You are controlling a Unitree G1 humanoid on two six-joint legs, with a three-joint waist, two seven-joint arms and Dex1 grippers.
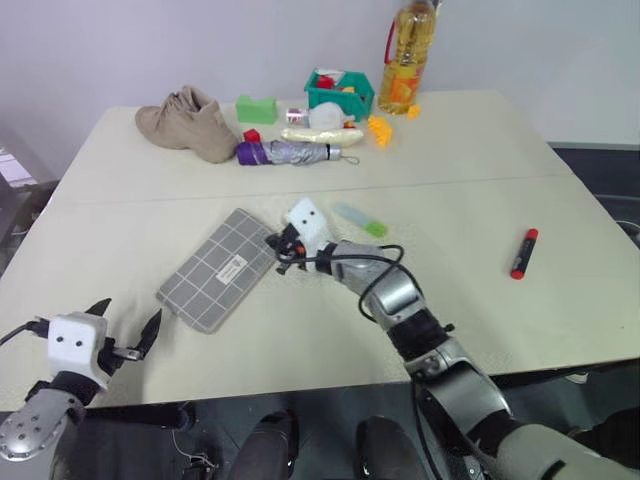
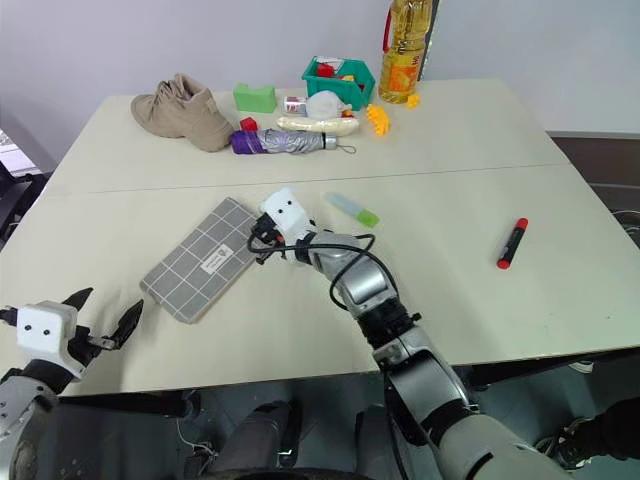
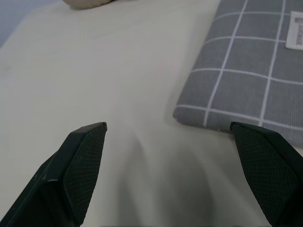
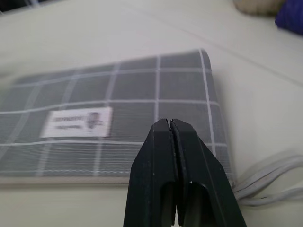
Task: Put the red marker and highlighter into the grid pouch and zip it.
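The grid pouch (image 1: 215,270) lies flat on the table, label up, left of centre. My right gripper (image 1: 276,250) hovers at the pouch's right edge, its fingers (image 4: 156,156) shut with nothing between them; the white cord pull (image 4: 270,182) lies just beside them. Just right of that gripper lies the highlighter (image 1: 361,220), pale teal with a green cap. The red marker (image 1: 524,253) rests far to the right. My left gripper (image 1: 125,322) stands open near the front left edge, short of the pouch's near corner (image 3: 199,113).
At the back stand a tan shoe (image 1: 188,122), a purple-grey folded umbrella (image 1: 290,152), a green block (image 1: 256,109), a green basket (image 1: 340,92) with small items, yellow pieces (image 1: 379,130) and an oil bottle (image 1: 408,58). A seam (image 1: 320,190) crosses the table.
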